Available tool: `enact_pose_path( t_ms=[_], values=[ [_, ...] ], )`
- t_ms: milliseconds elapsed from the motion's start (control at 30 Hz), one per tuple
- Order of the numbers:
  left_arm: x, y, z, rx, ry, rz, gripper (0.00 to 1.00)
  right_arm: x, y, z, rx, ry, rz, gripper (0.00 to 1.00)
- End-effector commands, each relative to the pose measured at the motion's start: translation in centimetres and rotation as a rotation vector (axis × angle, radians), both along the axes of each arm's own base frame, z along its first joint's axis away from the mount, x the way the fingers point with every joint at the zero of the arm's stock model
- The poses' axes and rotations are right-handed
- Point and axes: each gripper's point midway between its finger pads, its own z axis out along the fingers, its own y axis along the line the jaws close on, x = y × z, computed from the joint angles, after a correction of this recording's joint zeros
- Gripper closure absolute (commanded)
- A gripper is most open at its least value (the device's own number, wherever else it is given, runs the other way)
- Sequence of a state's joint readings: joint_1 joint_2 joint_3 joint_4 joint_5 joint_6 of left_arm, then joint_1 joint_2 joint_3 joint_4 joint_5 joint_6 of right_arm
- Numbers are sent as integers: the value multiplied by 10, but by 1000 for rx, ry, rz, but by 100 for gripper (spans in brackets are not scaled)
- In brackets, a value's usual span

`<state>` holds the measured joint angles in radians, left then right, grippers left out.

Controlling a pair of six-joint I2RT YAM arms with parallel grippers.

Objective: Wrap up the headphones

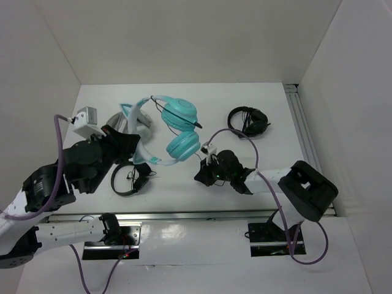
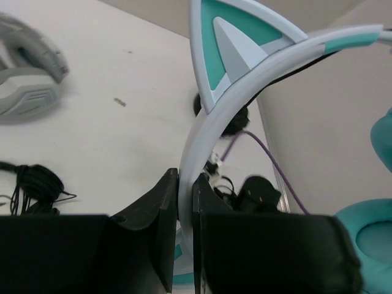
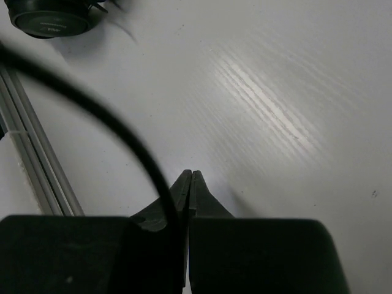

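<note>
The headphones [image 1: 182, 130] hang high above the table, two round teal earcups side by side, with the white-and-teal headband [image 1: 142, 116] arching off to the left. My left gripper [image 1: 130, 144] is shut on that headband [image 2: 245, 79], the band pinched between the fingertips [image 2: 185, 177] just below a teal cat ear [image 2: 226, 43]. My right gripper [image 1: 200, 175] sits just right of the lower earcup, shut tip to tip [image 3: 191, 174] close over the table. A black cable [image 3: 116, 125] curves down along its left finger; whether it is pinched does not show.
Small black headphones [image 1: 128, 177] lie under my left arm, and another black pair [image 1: 248, 120] sits at the back right. Grey-white folded headphones [image 2: 30, 79] lie behind the headband. A metal rail [image 1: 303, 135] runs along the right edge. White walls enclose the table.
</note>
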<state>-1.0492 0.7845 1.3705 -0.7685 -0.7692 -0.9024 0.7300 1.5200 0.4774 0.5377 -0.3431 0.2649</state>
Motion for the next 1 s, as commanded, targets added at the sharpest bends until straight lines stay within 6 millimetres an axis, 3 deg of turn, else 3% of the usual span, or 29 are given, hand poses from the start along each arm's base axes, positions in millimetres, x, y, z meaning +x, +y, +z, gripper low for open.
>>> enact_pose_path(
  t_ms=[0, 33, 167, 233, 300, 333, 367, 400, 467, 533, 633, 700, 767, 967],
  values=[
    [17, 22, 15, -125, 13, 237, 100, -6, 5, 24, 17, -62, -62, 100],
    [19, 27, 3, -69, 36, 271, 100, -10, 5, 28, 3, -72, -83, 100],
    [33, 43, -14, -34, 80, 429, 100, -46, 3, 43, -71, -125, -197, 100],
    [43, 47, -21, 10, 92, 476, 100, -59, 1, 65, -39, -146, -236, 100],
    [55, 57, -28, 65, 106, 521, 100, -84, -3, 68, -69, -158, -240, 100],
    [62, 53, -32, 62, 118, 511, 100, -91, 1, 89, -30, -171, -245, 100],
    [66, 55, -34, 71, 121, 510, 100, -100, -6, 85, -77, -167, -254, 100],
    [75, 64, -48, 135, 146, 531, 100, -114, -6, 94, -82, -206, -257, 100],
    [87, 61, -55, 128, 159, 510, 100, -128, -7, 110, -100, -223, -262, 100],
    [98, 71, -69, 158, 186, 529, 100, -150, 2, 132, -84, -261, -237, 100],
    [111, 82, -97, 225, 257, 559, 100, -173, 3, 143, -118, -321, -216, 100],
    [116, 83, -104, 238, 273, 569, 100, -187, 11, 158, -131, -363, -189, 100],
    [121, 87, -118, 261, 312, 582, 100, -195, 19, 171, -130, -382, -190, 100],
    [119, 70, -140, 415, 391, 475, 100, -179, 7, 206, -179, -482, -248, 100]
  ],
)
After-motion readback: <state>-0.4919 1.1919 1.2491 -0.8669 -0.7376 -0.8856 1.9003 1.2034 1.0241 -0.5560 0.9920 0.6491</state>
